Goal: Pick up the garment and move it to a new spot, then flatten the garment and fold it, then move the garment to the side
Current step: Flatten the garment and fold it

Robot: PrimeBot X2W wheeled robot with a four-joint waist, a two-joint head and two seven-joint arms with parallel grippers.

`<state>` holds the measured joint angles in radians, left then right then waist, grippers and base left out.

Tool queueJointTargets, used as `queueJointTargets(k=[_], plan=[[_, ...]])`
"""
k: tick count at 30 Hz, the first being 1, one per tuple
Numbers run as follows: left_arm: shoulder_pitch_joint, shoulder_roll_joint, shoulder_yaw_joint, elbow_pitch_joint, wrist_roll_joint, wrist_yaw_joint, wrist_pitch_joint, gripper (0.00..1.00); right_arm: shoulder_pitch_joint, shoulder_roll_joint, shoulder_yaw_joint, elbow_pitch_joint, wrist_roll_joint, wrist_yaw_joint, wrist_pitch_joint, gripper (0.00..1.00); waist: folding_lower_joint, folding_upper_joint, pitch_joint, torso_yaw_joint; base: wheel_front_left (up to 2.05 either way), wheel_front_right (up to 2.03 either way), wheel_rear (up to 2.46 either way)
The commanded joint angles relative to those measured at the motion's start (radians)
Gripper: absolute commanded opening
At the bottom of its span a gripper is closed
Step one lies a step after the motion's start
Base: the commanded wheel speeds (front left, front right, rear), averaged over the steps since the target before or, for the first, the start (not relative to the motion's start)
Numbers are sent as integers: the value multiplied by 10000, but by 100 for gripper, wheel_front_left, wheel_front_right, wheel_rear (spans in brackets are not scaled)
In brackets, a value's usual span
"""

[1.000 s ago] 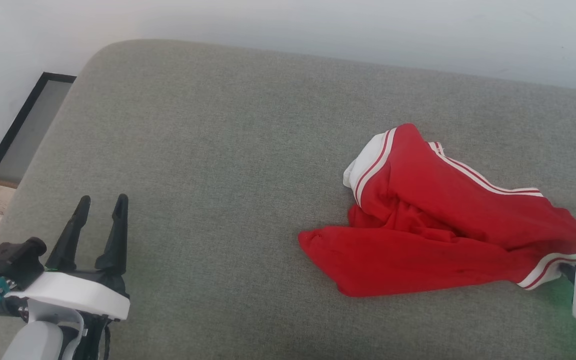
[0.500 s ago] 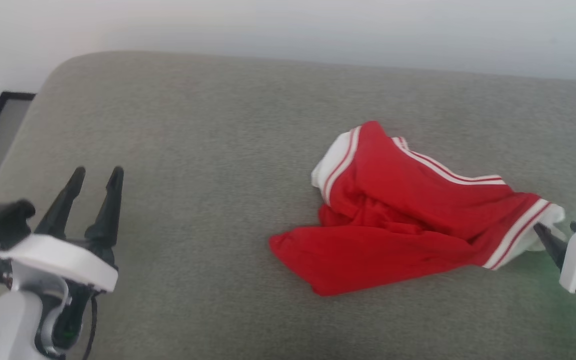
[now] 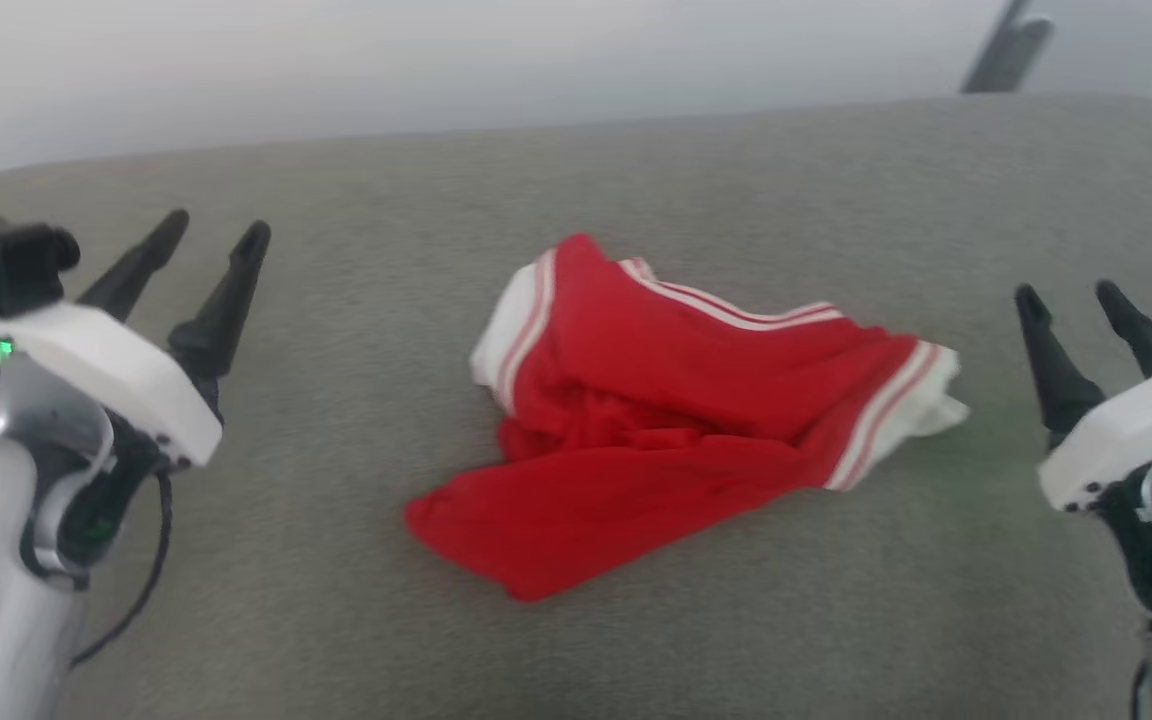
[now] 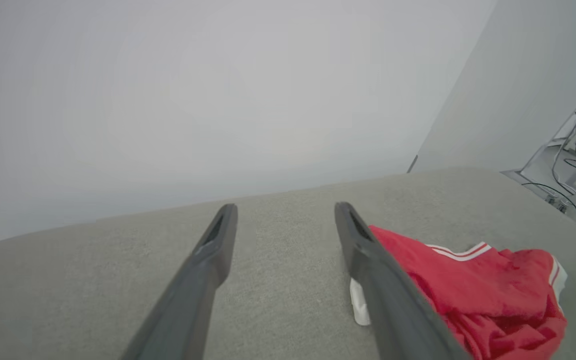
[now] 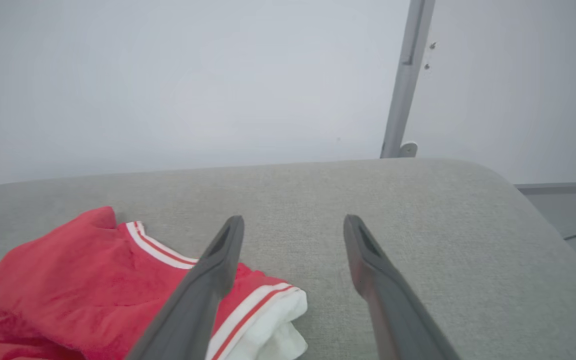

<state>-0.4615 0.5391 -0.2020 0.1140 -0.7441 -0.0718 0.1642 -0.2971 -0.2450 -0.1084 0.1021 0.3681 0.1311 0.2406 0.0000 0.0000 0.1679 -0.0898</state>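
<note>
Shirt (image 3: 676, 420), red with white sleeves and red-and-white striped trim, crumpled in a loose heap near the middle of a grey cushion (image 3: 336, 420), touched by neither arm. Left gripper (image 3: 216, 225) off to the heap's left and well apart from it, dark fingers spread wide, nothing between them. Right gripper (image 3: 1066, 293) near the white sleeve at the heap's right end, fingers likewise spread and empty. Behind the cushion, a pale wall (image 5: 168, 75) and a grey metal post (image 5: 408, 75) toward the right corner.
</note>
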Motion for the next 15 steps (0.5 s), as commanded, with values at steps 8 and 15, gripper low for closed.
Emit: queueJointTargets(k=[8,15], plan=[[-1318,142,-668,797,-13,-192,1370,100,-340,740,515,241,-553,-5,-2275,100,0,0,509,-1625,0,0,0],[-2551,-64,-1587,2172,-150,-183,3366,100,-449,1095,814,771,-546,-5,-2900,100,0,0,998,-2266,0,0,0]])
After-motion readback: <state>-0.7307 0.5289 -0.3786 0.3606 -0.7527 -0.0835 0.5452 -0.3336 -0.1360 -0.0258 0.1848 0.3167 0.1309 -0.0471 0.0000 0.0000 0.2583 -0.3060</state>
